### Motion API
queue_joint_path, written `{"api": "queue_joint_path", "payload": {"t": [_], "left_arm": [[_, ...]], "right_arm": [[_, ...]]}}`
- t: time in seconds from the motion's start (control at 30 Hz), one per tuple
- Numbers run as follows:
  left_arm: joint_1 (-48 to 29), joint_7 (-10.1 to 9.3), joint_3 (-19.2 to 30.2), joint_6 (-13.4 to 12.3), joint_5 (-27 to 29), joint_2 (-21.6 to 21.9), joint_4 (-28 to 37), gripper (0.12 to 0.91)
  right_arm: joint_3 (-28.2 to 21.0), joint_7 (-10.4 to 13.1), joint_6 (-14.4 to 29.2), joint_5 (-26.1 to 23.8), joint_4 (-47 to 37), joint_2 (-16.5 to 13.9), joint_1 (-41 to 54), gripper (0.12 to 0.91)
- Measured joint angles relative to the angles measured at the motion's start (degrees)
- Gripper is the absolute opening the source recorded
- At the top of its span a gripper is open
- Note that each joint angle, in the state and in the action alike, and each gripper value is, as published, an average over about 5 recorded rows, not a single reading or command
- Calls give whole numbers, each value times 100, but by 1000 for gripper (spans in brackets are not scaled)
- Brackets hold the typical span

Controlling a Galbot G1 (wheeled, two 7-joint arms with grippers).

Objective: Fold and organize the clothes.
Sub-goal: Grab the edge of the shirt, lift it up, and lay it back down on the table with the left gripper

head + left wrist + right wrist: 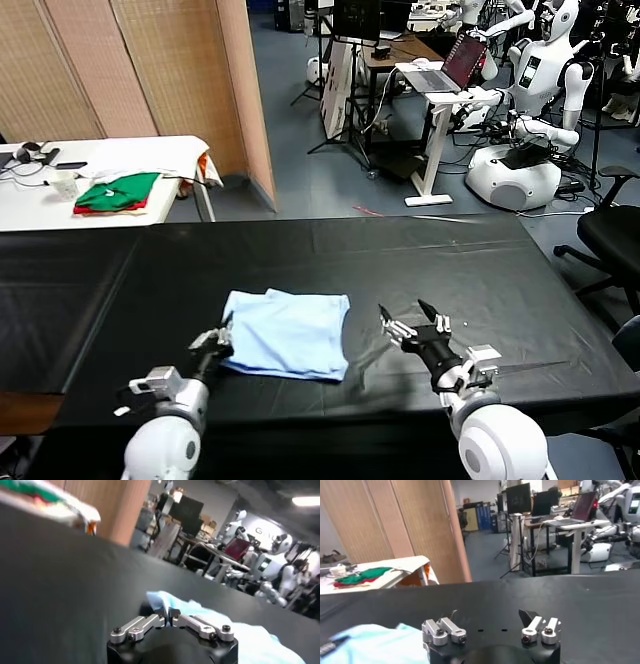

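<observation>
Left gripper [222,336] sits at the near left edge of the folded pale light-blue shirt of thin soft fabric [288,333], its fingers drawn together and pinching that edge; the left wrist view shows the fingertips [167,614] meeting right at the cloth [210,620]. Right gripper [412,318] rests low over the black-covered worktop [450,270], just beside the shirt's right side and not touching it, its fingers spread wide apart with nothing between them [491,625]. The shirt lies flat as a rough rectangle near the front middle of the worktop. Green-and-red folded garments [117,192] lie on a white table [130,155] well behind to the left
</observation>
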Motion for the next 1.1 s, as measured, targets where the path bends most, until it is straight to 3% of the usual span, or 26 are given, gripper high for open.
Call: {"api": "queue_joint_path", "payload": {"t": [0.17,0.4,0.6,0.77,1.1], "left_arm": [[216,-79,-461,-52,260,712,-211,179],[701,-93,-1471,-147,393,1721,-488,179],[912,-255,-2015,-44,526,2044,-856,179],[826,-383,-1640,163,522,1779,-1265,179],[515,-699,202,507,34,562,-1363,179]], "right_arm": [[12,28,-4,-17,-69,6,-23,907],[-61,35,-7,-35,-173,28,-2,907],[-145,36,-3,-101,-248,83,-13,907],[-125,36,0,-152,-228,93,-73,907],[-89,24,17,-179,-211,130,-162,907]]}}
